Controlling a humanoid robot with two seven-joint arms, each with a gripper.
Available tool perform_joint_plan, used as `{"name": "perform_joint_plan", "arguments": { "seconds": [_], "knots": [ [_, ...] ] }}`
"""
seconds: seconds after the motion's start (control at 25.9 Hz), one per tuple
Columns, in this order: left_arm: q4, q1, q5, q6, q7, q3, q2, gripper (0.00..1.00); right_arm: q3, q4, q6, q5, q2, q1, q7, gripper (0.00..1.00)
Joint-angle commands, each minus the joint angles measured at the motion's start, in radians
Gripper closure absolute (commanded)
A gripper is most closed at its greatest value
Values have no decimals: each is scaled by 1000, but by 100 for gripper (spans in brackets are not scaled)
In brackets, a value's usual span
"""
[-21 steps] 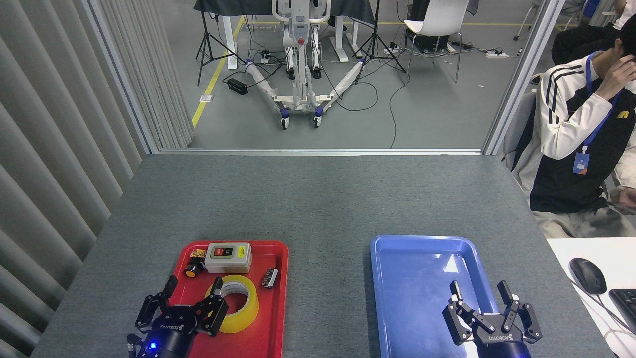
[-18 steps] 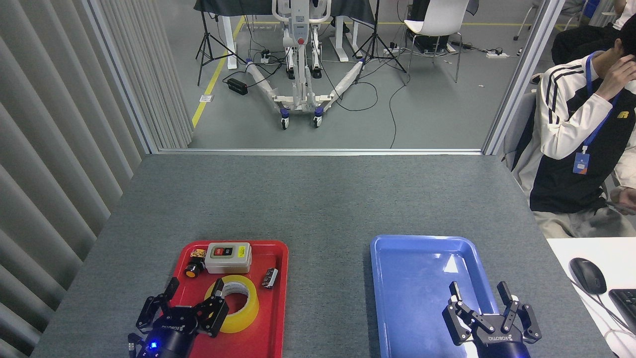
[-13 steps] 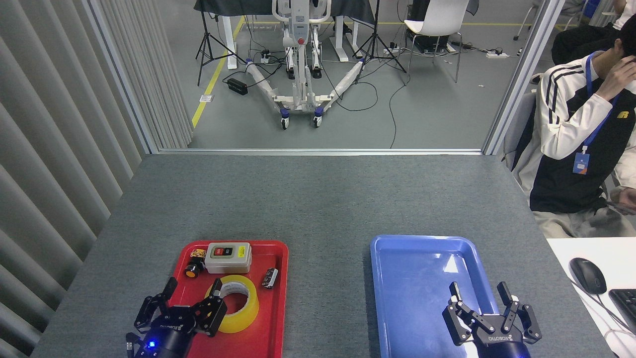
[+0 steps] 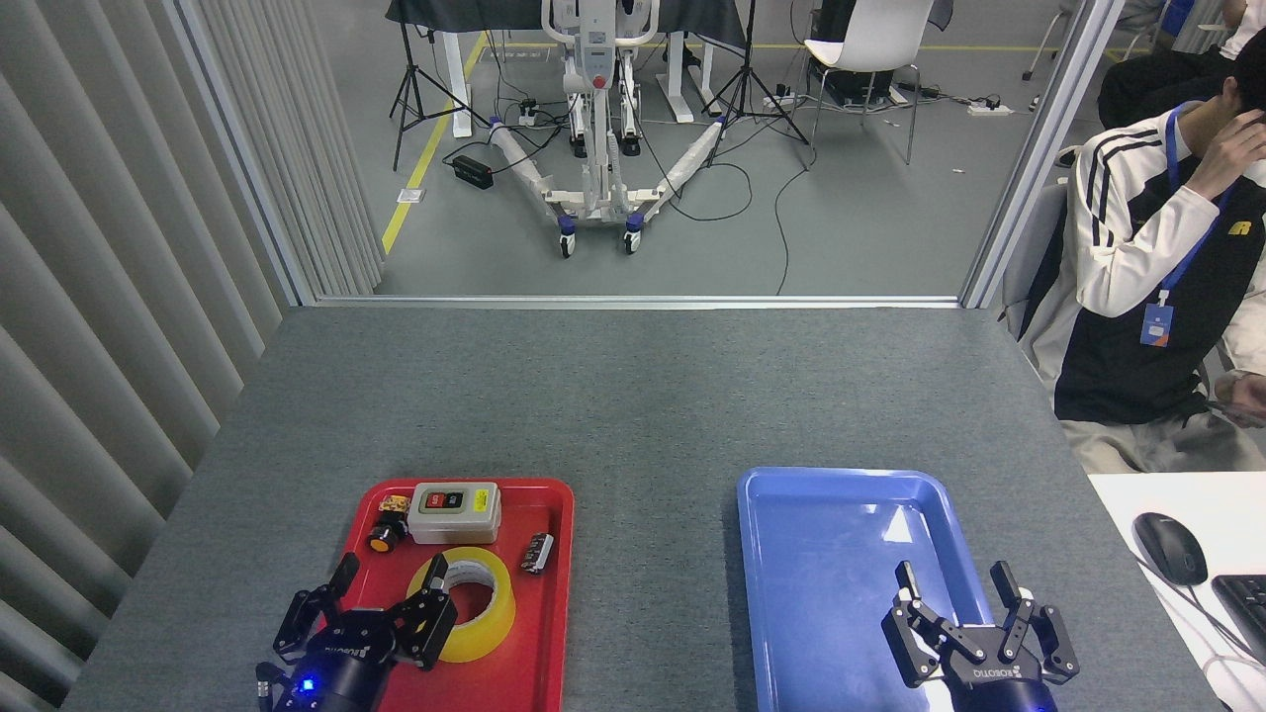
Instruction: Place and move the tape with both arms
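Yellow tape (image 4: 473, 603) lies in the red tray (image 4: 539, 653), lower left; your left gripper (image 4: 389, 578) hovers above and beside it, jaws apart. Right gripper (image 4: 954, 577) open over blue tray (image 4: 821, 554).

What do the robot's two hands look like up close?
Both are black metal claws with two jointed fingers each. The left gripper carries white ROBOTIQ lettering and a glowing blue light below it; the right gripper shows the same lettering above a blue base.

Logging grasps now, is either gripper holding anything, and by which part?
Nothing is held. The left gripper is open by the tape in the red tray; the right gripper is open over the blue tray.
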Motion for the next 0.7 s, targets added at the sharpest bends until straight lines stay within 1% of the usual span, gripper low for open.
{"name": "perform_joint_plan", "arguments": {
  "seconds": [0.0,0.12,0.15,0.19,0.23,0.31,0.39,0.46,0.5,0.54,0.66],
  "knots": [
    [-25,0,0,-11,-3,1,9,1,-3,-1,0,0,-2,0,-2,0],
    [-27,-8,0,-11,-28,3,14,0,-5,-1,4,0,-1,0,-2,0],
    [-29,-15,8,-11,-74,1,19,1,-6,-1,4,0,-1,0,-2,0],
    [-30,-26,15,-11,-157,0,26,1,-8,-1,4,0,-2,0,-2,0],
    [-30,-41,23,-11,-279,0,38,0,-9,-1,4,0,-2,0,-2,0],
    [-32,-104,38,-11,-566,0,45,1,-9,-1,2,0,-2,0,-2,0],
    [-30,-198,64,-17,-871,-5,51,1,-11,-1,2,0,-4,0,-2,0],
    [-19,-265,94,-37,-1063,-6,63,1,-12,-1,0,0,-4,0,-2,0],
    [-9,-298,107,-46,-1129,-6,72,1,-12,-1,0,0,-4,0,-2,0],
    [2,-318,110,-47,-1152,-8,81,1,-12,-1,0,0,-4,0,-2,0],
    [65,-365,112,-47,-1171,-46,101,1,-12,-1,0,0,-4,0,-2,0]
  ]
}}
